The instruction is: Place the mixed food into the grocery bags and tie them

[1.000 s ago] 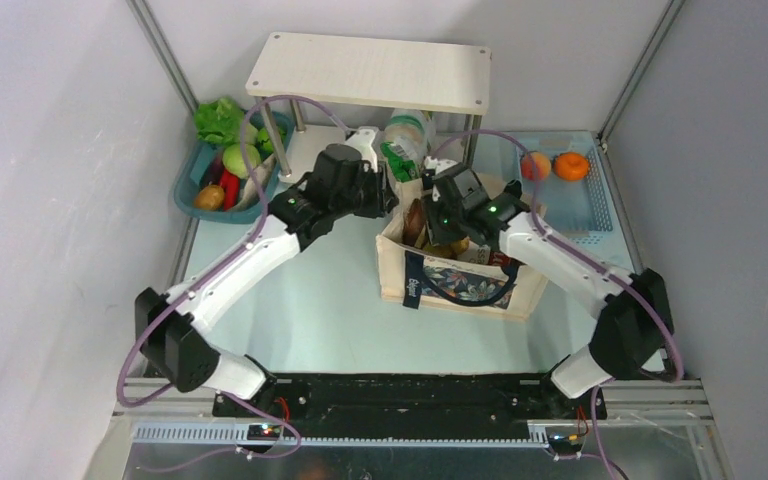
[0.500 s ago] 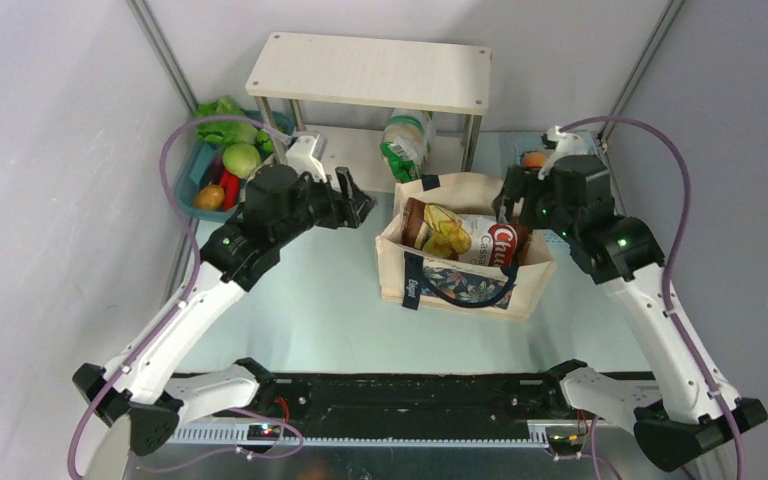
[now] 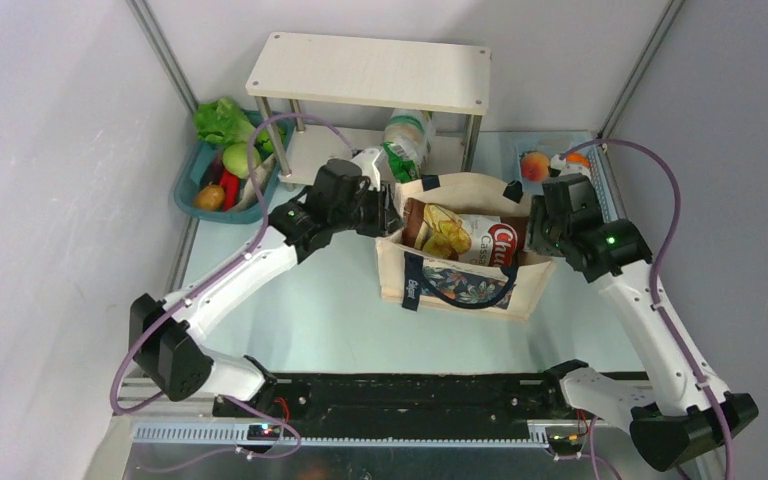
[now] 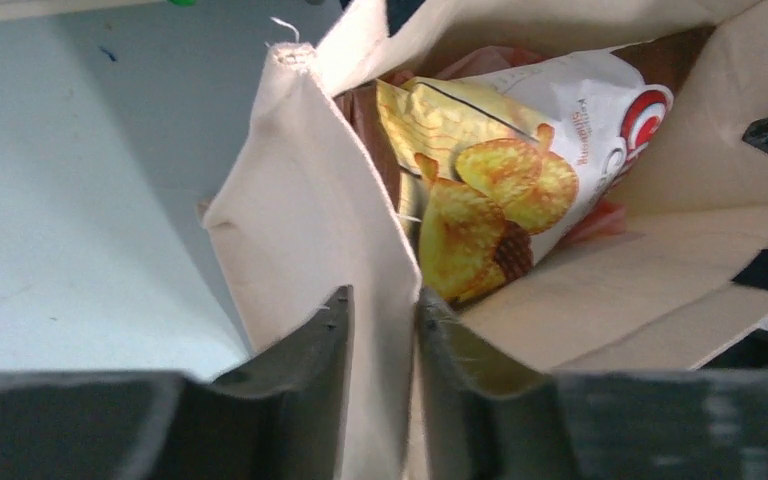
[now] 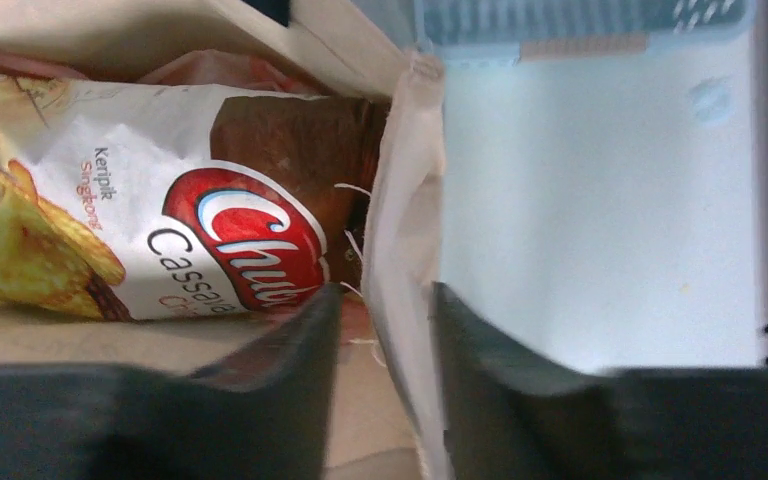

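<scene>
The left arm has swung back inward from its stance of half a second ago, closing on the bag. On the pale table (image 3: 300,300) the canvas tote (image 3: 460,290) stands open at centre. The crisp packet (image 3: 465,238) lies inside it, over a glimpse of the pink plastic bag (image 5: 210,68). At the tote's nine o'clock the left gripper (image 4: 380,300) pinches the side wall. At three o'clock the right gripper (image 5: 382,295) straddles the opposite wall, jaws part-spread, with a gap beside the cloth.
</scene>
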You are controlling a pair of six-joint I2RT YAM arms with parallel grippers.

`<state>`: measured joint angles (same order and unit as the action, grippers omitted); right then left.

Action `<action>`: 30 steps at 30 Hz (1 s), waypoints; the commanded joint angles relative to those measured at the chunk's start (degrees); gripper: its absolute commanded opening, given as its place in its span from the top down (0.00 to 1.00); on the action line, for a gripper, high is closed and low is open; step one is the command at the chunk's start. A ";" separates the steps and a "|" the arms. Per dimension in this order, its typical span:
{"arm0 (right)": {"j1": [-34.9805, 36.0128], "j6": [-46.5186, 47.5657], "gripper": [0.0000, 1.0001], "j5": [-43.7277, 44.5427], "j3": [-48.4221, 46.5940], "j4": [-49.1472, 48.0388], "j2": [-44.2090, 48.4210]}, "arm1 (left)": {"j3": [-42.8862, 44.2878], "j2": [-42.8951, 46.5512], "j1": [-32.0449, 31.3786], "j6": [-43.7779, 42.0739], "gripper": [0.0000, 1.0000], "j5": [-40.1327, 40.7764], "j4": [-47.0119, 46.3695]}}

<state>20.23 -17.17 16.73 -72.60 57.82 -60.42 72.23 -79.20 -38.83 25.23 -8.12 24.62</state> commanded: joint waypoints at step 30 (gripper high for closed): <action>-5.76 -2.64 0.08 -7.89 14.07 -36.75 10.45 | -21.50 33.64 16.83 -2.97 0.01 37.69 -9.27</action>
<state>15.88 -19.40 3.97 -66.96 31.22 -57.71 57.93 -51.48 -22.61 22.96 17.23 19.99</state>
